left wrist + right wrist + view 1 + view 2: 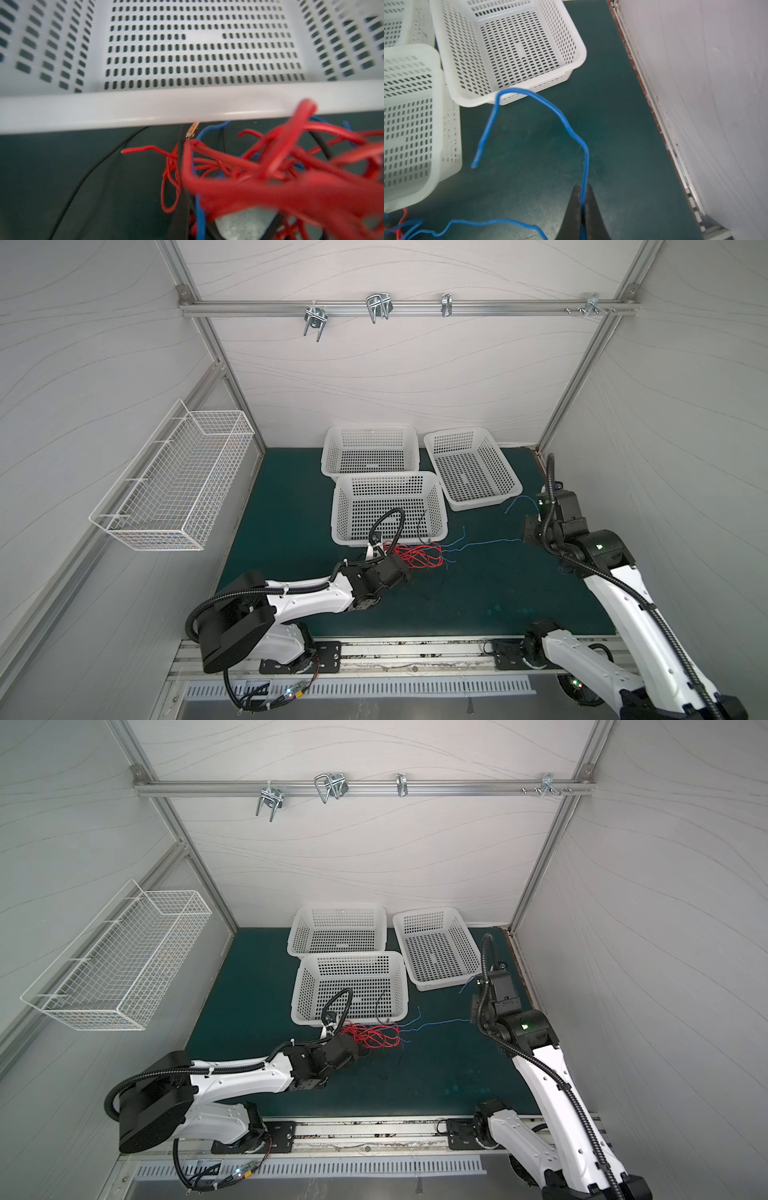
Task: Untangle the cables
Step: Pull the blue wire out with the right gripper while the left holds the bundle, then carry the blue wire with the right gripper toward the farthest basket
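On mat [498, 605], tangled red cables [419, 556], left fingers [239, 225] closed on them, right fingers [576, 209] pinching blue strand [566, 122].

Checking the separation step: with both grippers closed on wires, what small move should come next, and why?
Probably draw the right gripper, pinching the thin blue cable, away from the tangled bunch of red cables that the left gripper clamps; the blue cable runs into that bunch.

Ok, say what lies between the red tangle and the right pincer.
One blue cable spans that gap over bare green mat, from the red tangle to the right pincer, shut on it; both top views show it.
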Controlling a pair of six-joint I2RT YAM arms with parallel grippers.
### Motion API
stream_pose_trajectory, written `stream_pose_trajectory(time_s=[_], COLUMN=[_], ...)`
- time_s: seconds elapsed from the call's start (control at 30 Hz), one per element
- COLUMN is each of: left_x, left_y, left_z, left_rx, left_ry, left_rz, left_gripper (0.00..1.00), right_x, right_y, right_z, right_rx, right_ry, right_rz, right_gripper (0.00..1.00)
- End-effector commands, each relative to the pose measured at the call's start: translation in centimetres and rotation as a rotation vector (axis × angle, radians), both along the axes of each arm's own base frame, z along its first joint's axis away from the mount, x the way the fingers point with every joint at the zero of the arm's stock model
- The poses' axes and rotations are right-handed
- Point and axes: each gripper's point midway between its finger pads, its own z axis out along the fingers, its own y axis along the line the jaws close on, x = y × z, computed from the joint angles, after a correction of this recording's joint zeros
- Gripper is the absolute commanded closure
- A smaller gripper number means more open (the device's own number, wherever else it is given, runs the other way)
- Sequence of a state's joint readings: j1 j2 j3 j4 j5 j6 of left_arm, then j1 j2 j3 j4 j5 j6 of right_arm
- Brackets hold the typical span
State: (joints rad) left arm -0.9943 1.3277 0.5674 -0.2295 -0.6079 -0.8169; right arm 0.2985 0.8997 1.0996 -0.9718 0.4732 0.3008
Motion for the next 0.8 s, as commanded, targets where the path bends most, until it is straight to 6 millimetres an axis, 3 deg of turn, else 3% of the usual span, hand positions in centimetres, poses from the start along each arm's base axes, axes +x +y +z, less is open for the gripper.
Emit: stream_pose_trajectory(time_s=[0.0,0.37,0.4,0.57,0.77], left_x=[-0.9,-1.0,-1.0,0.2,1.4], left_y=[5.0,6.5,6.4,3.0,-0.6], left_z=[-0.4,-0.2,-0.1,0.2,1.2], left_rx=[0.151,0.177,0.176,0.093,0.033], left_ry=[0.012,0.019,0.02,-0.006,-0.026], left_rz=[0.109,0.16,0.148,0.017,-0.097], left_gripper=[1.0,1.0,1.0,1.0,1.0], right_x=[-0.4,-1.1,-1.1,0.1,0.1], right_y=[-2.8,-6.0,-5.7,-0.4,3.2], right_z=[1.9,4.5,4.6,2.5,-0.6], right_rx=[-0.113,-0.187,-0.172,0.065,0.146], right_ry=[-0.025,-0.047,-0.053,-0.059,-0.004], right_rz=[-0.076,-0.163,-0.15,0.056,0.164], right_gripper=[1.0,1.0,1.0,1.0,1.0])
